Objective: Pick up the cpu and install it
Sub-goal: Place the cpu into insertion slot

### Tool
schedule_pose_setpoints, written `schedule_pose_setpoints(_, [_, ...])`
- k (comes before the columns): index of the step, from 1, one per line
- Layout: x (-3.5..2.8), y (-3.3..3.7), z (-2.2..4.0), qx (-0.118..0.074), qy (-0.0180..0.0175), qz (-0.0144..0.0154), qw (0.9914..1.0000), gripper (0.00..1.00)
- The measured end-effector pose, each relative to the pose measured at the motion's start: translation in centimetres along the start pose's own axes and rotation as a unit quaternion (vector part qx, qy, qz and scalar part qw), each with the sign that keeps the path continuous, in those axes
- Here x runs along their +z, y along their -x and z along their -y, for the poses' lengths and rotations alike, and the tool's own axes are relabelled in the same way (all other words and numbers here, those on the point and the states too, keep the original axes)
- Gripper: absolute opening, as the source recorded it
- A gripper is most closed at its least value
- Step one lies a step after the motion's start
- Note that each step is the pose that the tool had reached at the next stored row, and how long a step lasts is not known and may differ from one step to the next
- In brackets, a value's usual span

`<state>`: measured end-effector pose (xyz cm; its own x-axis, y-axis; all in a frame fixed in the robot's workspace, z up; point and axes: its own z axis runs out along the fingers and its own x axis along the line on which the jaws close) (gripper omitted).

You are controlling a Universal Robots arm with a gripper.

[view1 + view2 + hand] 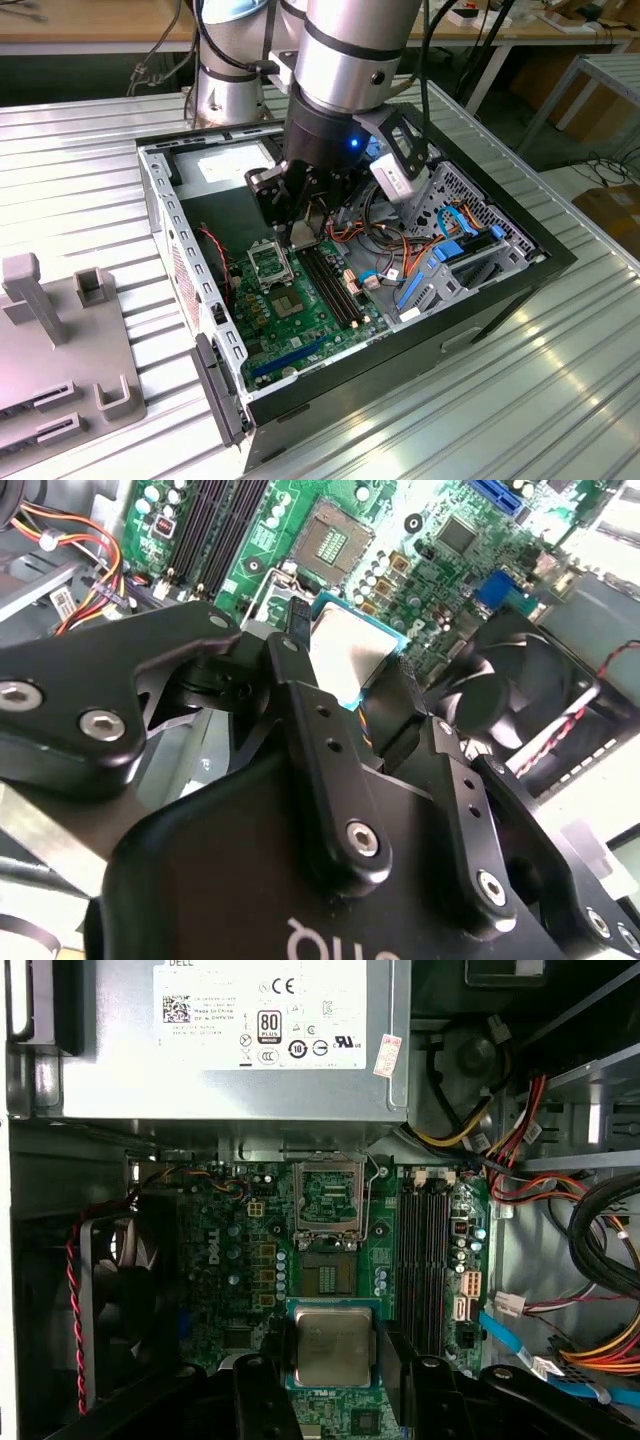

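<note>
The cpu [332, 1345] is a flat silver-grey square with a thin greenish rim, and my gripper [332, 1352] is shut on it, one black finger [266, 1375] on each side. The second wrist view shows the same cpu [345, 660] clamped between my gripper's [350, 672] fingers [296, 650]. It hangs just above the green motherboard [225, 1260], a short way from the open black socket [328, 1272], whose metal frame [328, 1195] is flipped up. In the exterior view my gripper [300, 236] reaches down into the open computer case, right beside the socket [270, 263].
The case wall [165, 215] surrounds the work area. Inside are a power supply [230, 1030], a black fan [115, 1270] with a red wire, memory slots [425, 1250], and orange, yellow and blue cables [560, 1340]. A grey fixture [60, 350] stands on the table at the exterior view's left.
</note>
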<state>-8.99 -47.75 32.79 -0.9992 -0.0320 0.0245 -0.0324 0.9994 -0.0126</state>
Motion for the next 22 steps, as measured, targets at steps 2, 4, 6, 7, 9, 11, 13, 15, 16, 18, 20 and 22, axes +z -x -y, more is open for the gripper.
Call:
schedule_pose_setpoints(2, [0.38, 0.01, 0.02, 0.0, 0.0, 0.0, 1.0, 0.47])
schedule_pose_setpoints(4, [0.88, 0.02, 0.04, 0.0, 0.0, 0.0, 1.0, 0.47])
schedule_pose_setpoints(6, [1.41, 0.04, 0.03, 0.0, 0.0, 0.0, 1.0, 0.47])
schedule_pose_setpoints(7, [1.64, 0.04, 0.02, 0.0, 0.0, 0.0001, 1.0, 0.47])
schedule_pose_setpoints(9, [2.23, 0.06, 0.02, 0.0, 0.0, 0.0, 1.0, 0.47])
schedule_pose_setpoints(11, [2.71, 0.07, 0.01, 0.001, 0.0, 0.0, 1.0, 0.47])
schedule_pose_setpoints(13, [3.16, 0.08, 0.01, 0.002, 0.0001, 0.0001, 1.0, 0.47])
schedule_pose_setpoints(15, [3.5, 0.12, -0.01, 0.002, 0.0, 0.0, 1.0, 0.47])
schedule_pose_setpoints(16, [3.69, 0.17, -0.04, 0.003, 0.0001, 0.0, 1.0, 0.47])
schedule_pose_setpoints(18, [4.06, 0.24, -0.09, 0.004, 0.0001, 0.0, 0.99999, 0.47])
schedule_pose_setpoints(20, [4.44, 0.27, -0.12, 0.004, 0.0001, 0.0, 0.99999, 0.47])
schedule_pose_setpoints(22, [5.07, 0.31, -0.19, 0.004, 0.0001, 0.0, 0.99999, 0.47])
